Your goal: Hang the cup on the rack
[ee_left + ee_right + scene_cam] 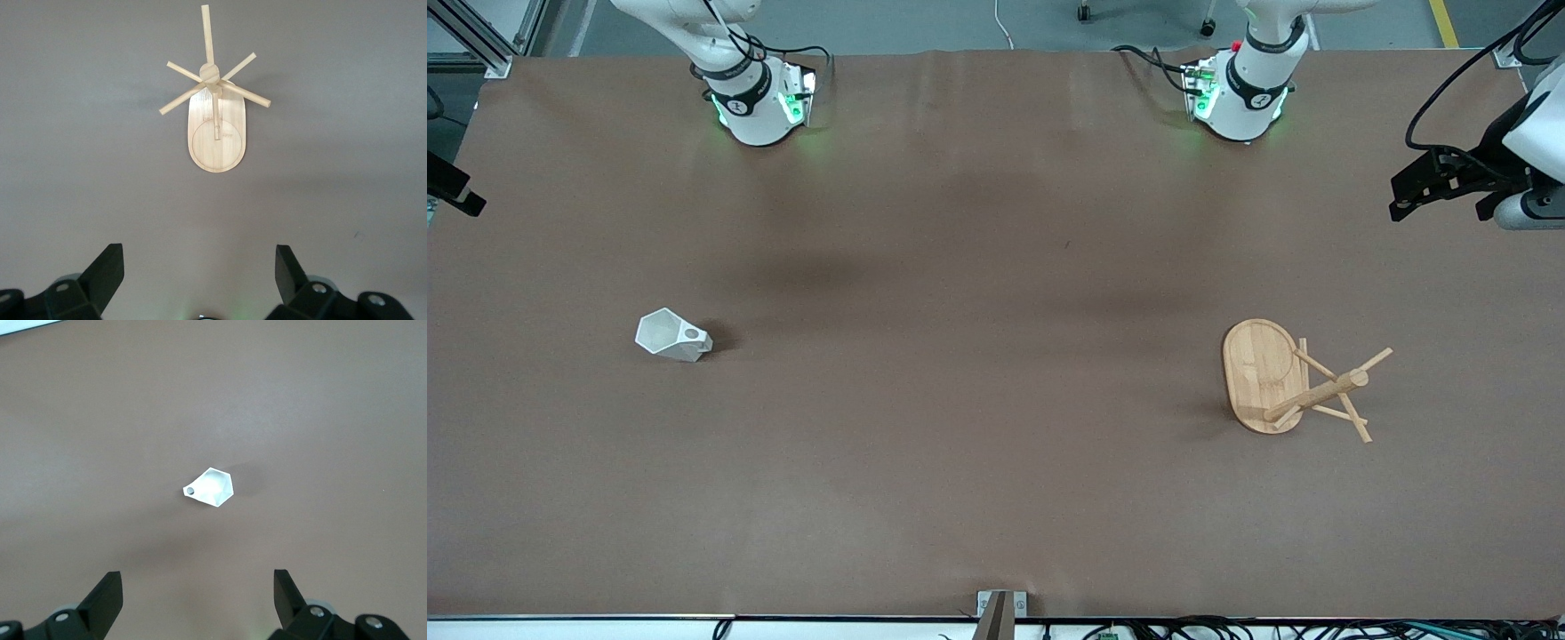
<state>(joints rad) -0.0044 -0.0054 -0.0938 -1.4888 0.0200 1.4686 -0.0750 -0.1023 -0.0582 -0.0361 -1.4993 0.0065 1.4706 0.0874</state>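
Cup: a small white faceted cup [673,335] is resting on the brown table [960,444] toward the right arm's end, its pierced handle tab showing.
Rack: a bamboo mug tree [1294,380] is standing toward the left arm's end, well apart from the cup.
Hidden: both arms are mostly cut off.
Left gripper [200,280]: hanging high over the rack, fingers spread, empty.
Right gripper [198,600]: hanging high over the cup, fingers spread, empty.

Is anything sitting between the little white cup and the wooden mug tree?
Nothing: only bare brown table between white faceted cup and bamboo rack, front view.
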